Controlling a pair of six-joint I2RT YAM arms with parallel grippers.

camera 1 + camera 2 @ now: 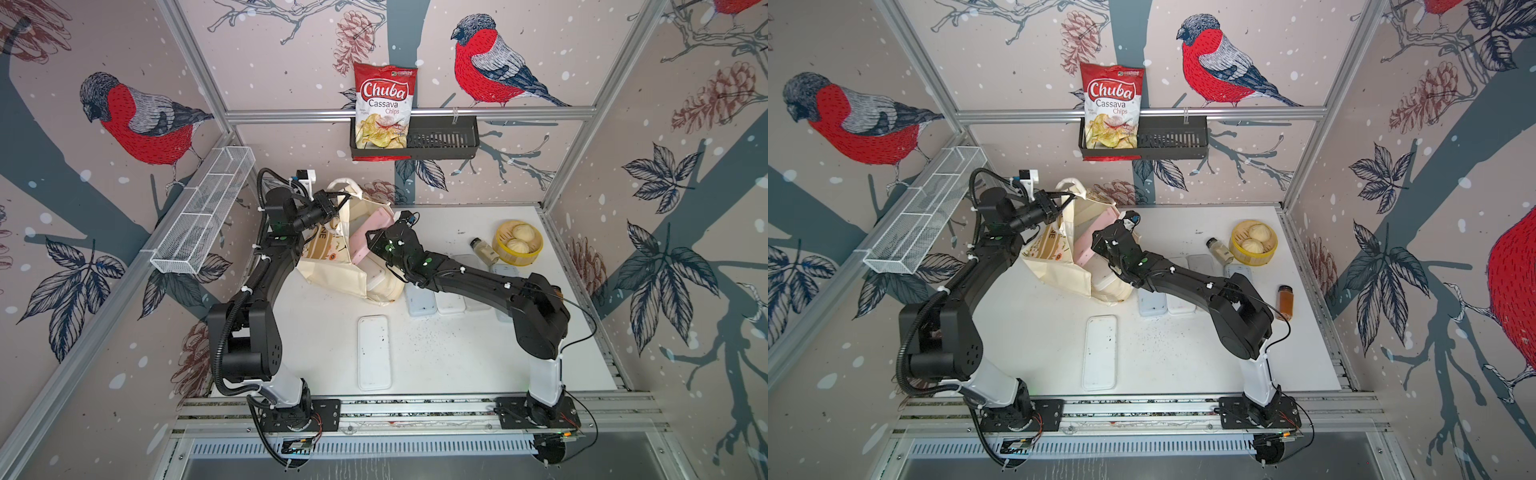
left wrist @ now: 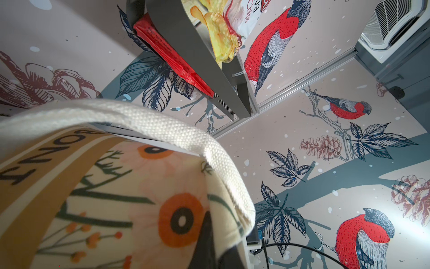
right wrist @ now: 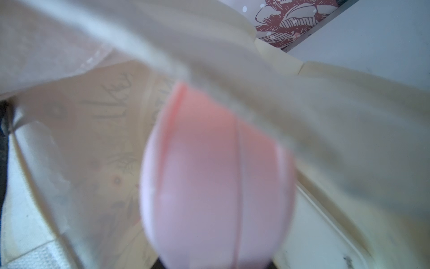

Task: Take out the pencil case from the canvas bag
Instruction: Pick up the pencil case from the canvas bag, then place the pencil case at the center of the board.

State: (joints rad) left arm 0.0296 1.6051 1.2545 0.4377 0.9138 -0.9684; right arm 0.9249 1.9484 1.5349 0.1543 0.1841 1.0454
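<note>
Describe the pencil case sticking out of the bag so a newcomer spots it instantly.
Find the cream floral canvas bag slumped toward the back of the white table. Slanting out of its mouth is the pink pencil case. It is the only pink case; the other cases nearby are white or pale blue.

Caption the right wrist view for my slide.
Blurred close-up: the pink pencil case sits centre frame, with the canvas bag draped around it.

Pink pencil case (image 3: 216, 186) amid canvas bag (image 3: 337, 121)
</note>
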